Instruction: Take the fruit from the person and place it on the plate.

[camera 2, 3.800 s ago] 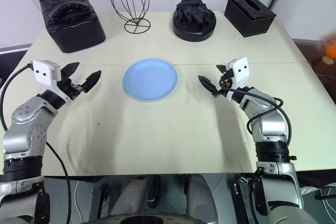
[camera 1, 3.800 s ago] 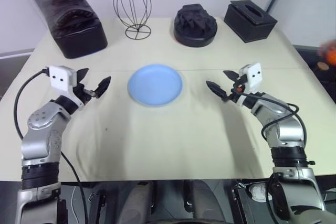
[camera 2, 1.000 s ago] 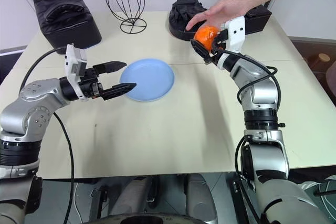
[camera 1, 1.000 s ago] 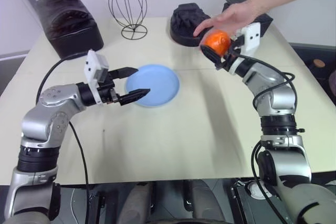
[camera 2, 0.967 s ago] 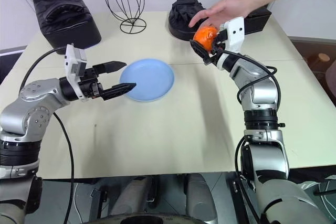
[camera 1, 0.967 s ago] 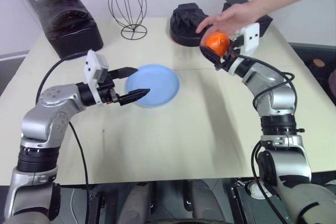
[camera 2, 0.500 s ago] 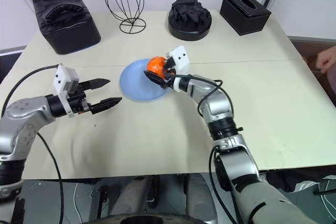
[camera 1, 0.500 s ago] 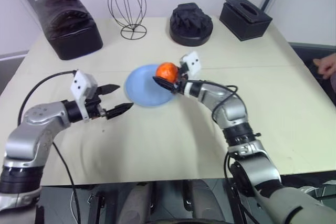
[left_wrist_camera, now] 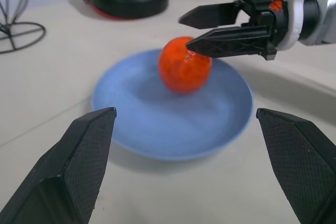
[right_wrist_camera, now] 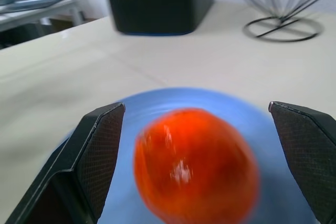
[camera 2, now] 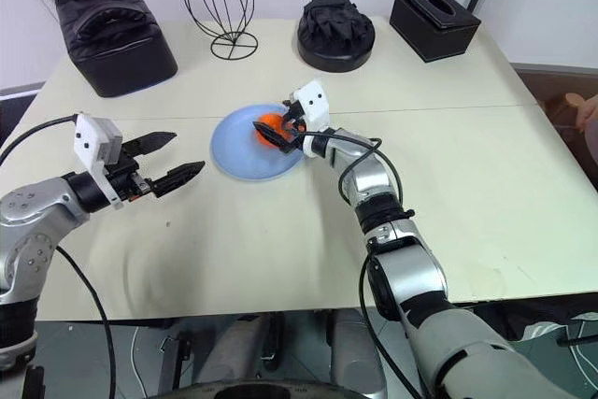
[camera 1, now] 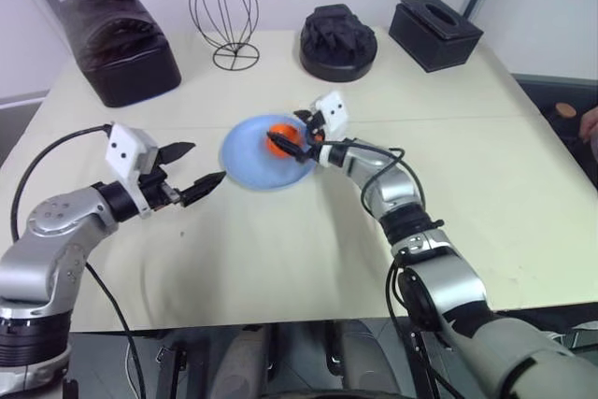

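We see a wide cream table (camera 1: 308,259) carrying everything. Along its far side, well apart from the working area, stand a bulky black soft bag (camera 1: 120,36), a black wire egg-shaped frame on a ring foot (camera 1: 222,12), a round black dome-shaped object (camera 1: 337,40) and a black rectangular tissue box (camera 1: 435,21). None of these stands between the arms and the middle of the table.

In the middle lies the round, flat, light blue plate (camera 1: 254,167). The round, bright orange fruit (camera 1: 282,140) sits on the plate, toward the side nearer the right arm.

Our right gripper (camera 1: 291,145) reaches over the plate's edge with its two black fingers spread wide on either side of the fruit; in the left wrist view the fingers (left_wrist_camera: 231,43) lie close by the fruit, and we cannot tell whether one tip still touches its skin. In the right wrist view there is open space between each finger and the fruit, so it has no hold of it.

Our left gripper (camera 1: 192,172) hovers just beside the plate on the opposite side, its fingers parted and empty, pointing toward the plate.

At the far right edge of the head views a small part of the person (camera 2: 588,111) shows, well apart from the plate.
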Controlling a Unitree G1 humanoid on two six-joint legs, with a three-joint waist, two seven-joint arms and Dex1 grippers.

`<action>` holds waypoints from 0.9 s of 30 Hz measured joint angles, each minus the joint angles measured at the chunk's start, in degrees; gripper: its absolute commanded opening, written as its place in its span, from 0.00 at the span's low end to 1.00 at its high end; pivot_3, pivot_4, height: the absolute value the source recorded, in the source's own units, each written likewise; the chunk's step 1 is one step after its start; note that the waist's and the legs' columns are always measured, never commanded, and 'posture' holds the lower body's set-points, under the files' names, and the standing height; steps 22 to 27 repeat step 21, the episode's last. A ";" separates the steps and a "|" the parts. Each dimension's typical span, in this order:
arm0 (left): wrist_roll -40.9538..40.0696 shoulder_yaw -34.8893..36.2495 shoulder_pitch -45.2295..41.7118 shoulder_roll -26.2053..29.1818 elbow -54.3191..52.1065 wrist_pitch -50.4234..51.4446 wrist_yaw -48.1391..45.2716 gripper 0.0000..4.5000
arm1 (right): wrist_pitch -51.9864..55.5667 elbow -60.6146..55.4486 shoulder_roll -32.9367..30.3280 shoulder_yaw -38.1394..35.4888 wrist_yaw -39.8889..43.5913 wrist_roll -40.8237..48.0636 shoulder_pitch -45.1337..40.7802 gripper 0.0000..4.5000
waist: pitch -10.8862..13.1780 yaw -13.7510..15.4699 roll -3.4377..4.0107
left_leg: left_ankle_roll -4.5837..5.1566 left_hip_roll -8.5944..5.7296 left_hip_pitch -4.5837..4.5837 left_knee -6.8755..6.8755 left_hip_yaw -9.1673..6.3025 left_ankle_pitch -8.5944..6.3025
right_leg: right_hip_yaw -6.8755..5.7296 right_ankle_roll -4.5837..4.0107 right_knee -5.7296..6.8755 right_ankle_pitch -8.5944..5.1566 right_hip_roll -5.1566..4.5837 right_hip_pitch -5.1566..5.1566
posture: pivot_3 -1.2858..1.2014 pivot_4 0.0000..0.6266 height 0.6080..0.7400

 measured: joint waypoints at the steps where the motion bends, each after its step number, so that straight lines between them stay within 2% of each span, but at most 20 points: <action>1: -0.07 0.48 -0.43 -0.28 0.09 -0.12 0.52 1.00 | -0.06 -0.66 -0.61 -0.57 -0.02 0.08 -0.17 1.00 | 0.00 0.01 0.00 | 0.00 0.00 0.00 0.00 0.00 0.00 | 0.00 0.00 0.00 0.00 0.00 0.00 | 0.52 0.24 1.00; 4: -0.09 2.37 -1.95 -0.82 1.01 -0.99 2.09 1.00 | 0.58 -4.36 -2.90 -2.54 -0.46 0.76 -0.23 1.00 | 0.00 0.10 0.00 | 0.00 0.00 0.00 0.00 0.00 0.00 | 0.00 0.00 0.01 0.00 0.00 0.01 | 0.52 0.24 1.00; 7: 0.41 4.32 -3.19 -0.97 3.56 -2.36 4.44 1.00 | 2.68 -10.59 -8.04 -4.56 -0.58 1.35 0.64 1.00 | 0.00 0.43 0.00 | 0.00 -0.03 0.00 0.00 0.00 0.00 | -0.01 0.00 -0.02 0.00 -0.03 0.03 | 0.52 0.24 1.00; 14: 2.45 5.41 1.77 -3.29 7.59 -4.33 6.08 1.00 | 6.29 -17.98 -17.81 -9.62 -2.93 1.03 12.50 1.00 | -0.02 0.28 -0.03 | 0.04 0.00 0.01 -0.06 0.03 -0.01 | 0.01 0.00 -0.07 -0.01 -0.06 0.07 | 0.52 0.24 1.00; 21: 6.74 5.19 -0.06 -4.79 13.04 -10.41 8.86 1.00 | 8.68 -23.85 -20.29 -11.14 -4.64 1.04 18.81 1.00 | -0.01 0.38 -0.02 | 0.04 0.03 0.03 -0.05 0.04 0.00 | 0.01 -0.01 -0.06 -0.01 -0.04 0.08 | 0.52 0.24 1.00; 27: 6.74 5.19 -0.06 -4.79 13.04 -10.41 8.86 1.00 | 8.68 -23.85 -20.29 -11.14 -4.64 1.04 18.81 1.00 | -0.01 0.38 -0.02 | 0.04 0.03 0.03 -0.05 0.04 0.00 | 0.01 -0.01 -0.06 -0.01 -0.04 0.08 | 0.52 0.24 1.00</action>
